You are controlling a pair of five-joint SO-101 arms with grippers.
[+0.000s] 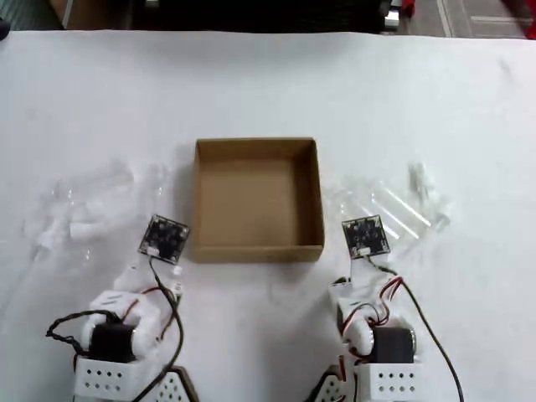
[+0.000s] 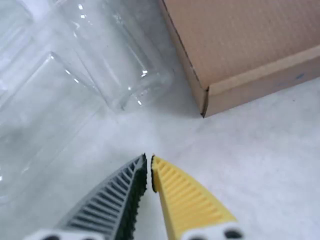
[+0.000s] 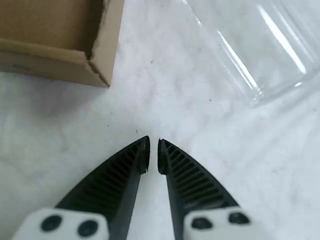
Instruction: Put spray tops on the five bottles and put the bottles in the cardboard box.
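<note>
left gripper (image 2: 148,165): tips pressed together, empty, just off a corner of the box (image 2: 260,82). right gripper (image 3: 153,150): hairline gap, empty, near another corner. 1 box, mid table (image 1: 251,75). left wrist view: 2 clear bottles (image 2: 120,65) lying beside it. right wrist view: 1. high view: bottles blur both sides, count unclear; white tops (image 1: 419,178) on the right.
</note>
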